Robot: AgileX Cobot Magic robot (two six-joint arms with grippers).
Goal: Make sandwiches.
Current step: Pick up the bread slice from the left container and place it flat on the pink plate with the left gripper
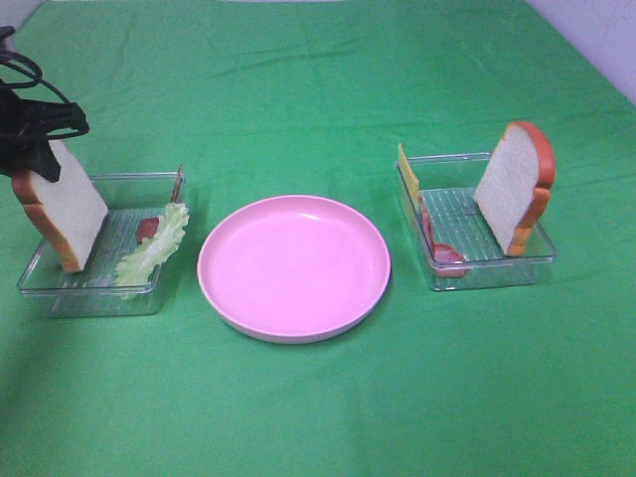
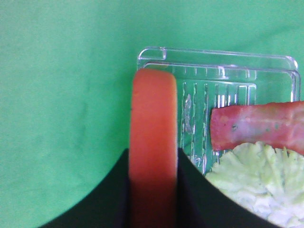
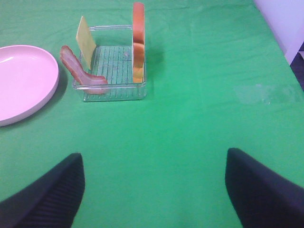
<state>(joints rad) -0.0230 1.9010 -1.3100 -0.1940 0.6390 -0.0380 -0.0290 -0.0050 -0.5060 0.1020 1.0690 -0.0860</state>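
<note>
A toy bread slice (image 1: 60, 209) with orange crust stands on edge in the left clear tray (image 1: 89, 288). My left gripper (image 1: 40, 149) is over its top edge. In the left wrist view the black fingers (image 2: 95, 199) press both sides of the crust (image 2: 153, 133), so the left gripper (image 2: 153, 190) is shut on it. Lettuce (image 1: 151, 246) and a bacon strip (image 1: 147, 228) lie in the same tray. A second bread slice (image 1: 515, 184), a cheese square (image 1: 407, 179) and bacon (image 1: 437, 248) are in the right tray (image 1: 487, 268). My right gripper (image 3: 154, 180) is open over bare cloth, well back from that tray (image 3: 114, 90).
A round pink plate (image 1: 293, 266) sits between the two trays with nothing on it. Green cloth covers the whole table. A pale wall or edge shows at the far right corner.
</note>
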